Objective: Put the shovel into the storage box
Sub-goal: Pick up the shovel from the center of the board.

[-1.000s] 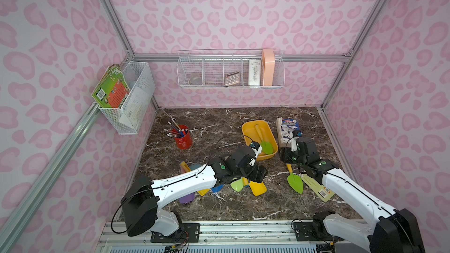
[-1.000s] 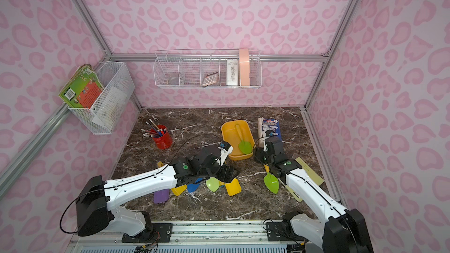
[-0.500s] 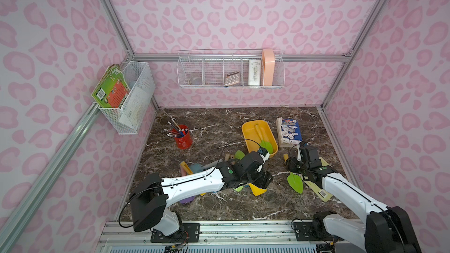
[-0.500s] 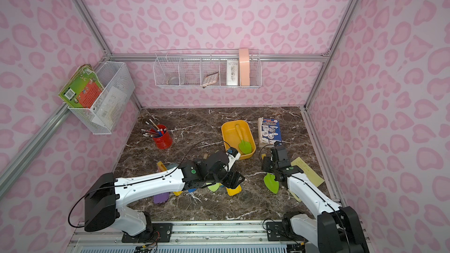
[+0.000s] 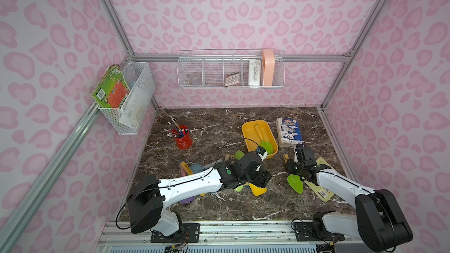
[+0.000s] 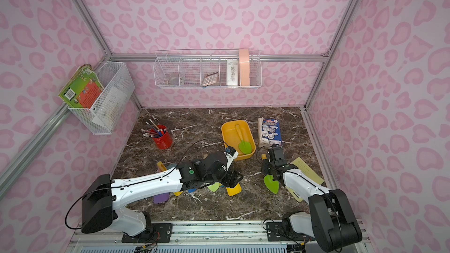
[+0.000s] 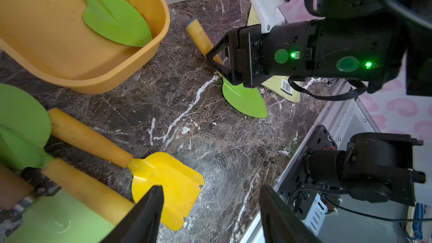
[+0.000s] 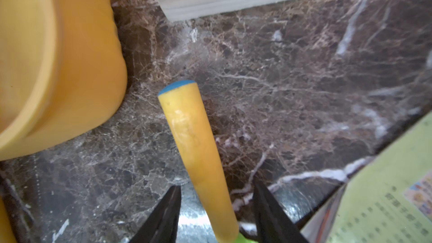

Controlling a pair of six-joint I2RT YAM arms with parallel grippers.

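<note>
Pink leopard-print walls close in a dark marble desk (image 5: pixel 211 127). In both top views the yellow-orange storage box (image 5: pixel 249 135) sits right of centre, and one green-bladed shovel (image 6: pixel 244 146) already lies inside it. The loose shovel (image 5: pixel 295 183), which we judge to be next, lies on the desk just to the lower right of the box, apart from it. Its long axis runs nearly up and down the frame: the yellow handle points toward the upper edge and leans a little left, and the green blade points toward the lower edge.

Our right hand (image 8: pixel 217 184) is plainly the nearer one. It straddles the handle close to the blade. In the right wrist view its fingers (image 8: pixel 163 216) stand apart on either side with gaps showing, so the hand is open and grips nothing yet. Our left hand (image 7: pixel 211 187), at lower centre, is also open and empty, and hangs over a yellow-bladed shovel (image 7: pixel 166 183) among the spare tools.

Once the fingers close, the box lies up and left of the hand. Its long side runs nearly parallel with the handle, so we expect little turning.
</note>
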